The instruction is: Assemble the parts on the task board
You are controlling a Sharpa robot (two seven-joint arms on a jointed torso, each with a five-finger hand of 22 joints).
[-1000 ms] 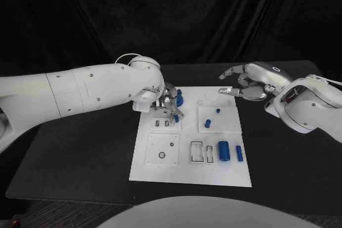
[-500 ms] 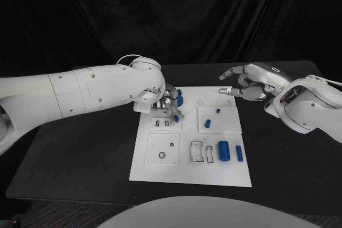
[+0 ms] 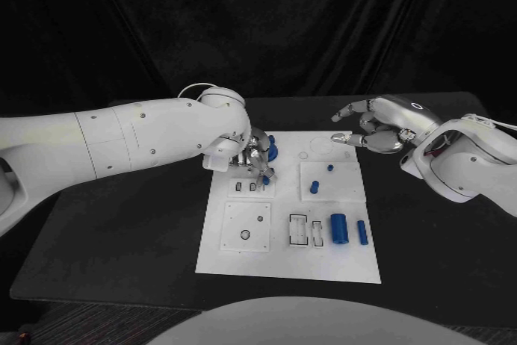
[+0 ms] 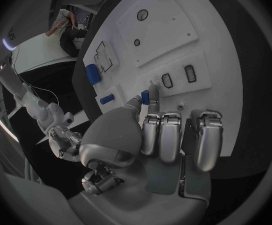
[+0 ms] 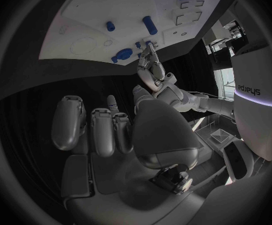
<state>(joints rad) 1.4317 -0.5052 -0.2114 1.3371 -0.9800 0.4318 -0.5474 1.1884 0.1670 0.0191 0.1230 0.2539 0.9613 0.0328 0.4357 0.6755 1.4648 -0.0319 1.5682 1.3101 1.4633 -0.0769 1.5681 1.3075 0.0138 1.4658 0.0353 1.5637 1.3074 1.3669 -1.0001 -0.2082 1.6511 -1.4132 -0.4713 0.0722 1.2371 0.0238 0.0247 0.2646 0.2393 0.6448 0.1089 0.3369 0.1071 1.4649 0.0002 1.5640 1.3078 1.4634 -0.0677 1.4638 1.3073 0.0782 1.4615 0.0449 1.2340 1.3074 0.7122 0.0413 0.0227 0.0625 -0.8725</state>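
Over the task board's (image 3: 323, 266) far-left part, the left hand (image 3: 250, 157) reached down with a small blue part (image 3: 266, 179) pinched between its fingertips (image 4: 152, 92), just above a block with two small slots (image 3: 251, 186); the remaining fingers were curled toward the palm. Behind that hand, near the board's far edge, lay another blue part (image 3: 272, 143). Off the board's far-right corner, the right hand (image 3: 377, 128) hovered above the black table (image 3: 129, 233) holding nothing, its fingers loosely bent and apart, one fingertip reaching over the board's edge. Further along the board, a short blue peg (image 3: 329, 166) and a longer blue peg (image 3: 314, 186) stood on a raised square near the right edge. Toward the near-right corner lay a large blue cylinder (image 3: 338, 228) with a slimmer blue piece (image 3: 362, 232) beside it, next to a block with two rectangular recesses (image 3: 304, 230).
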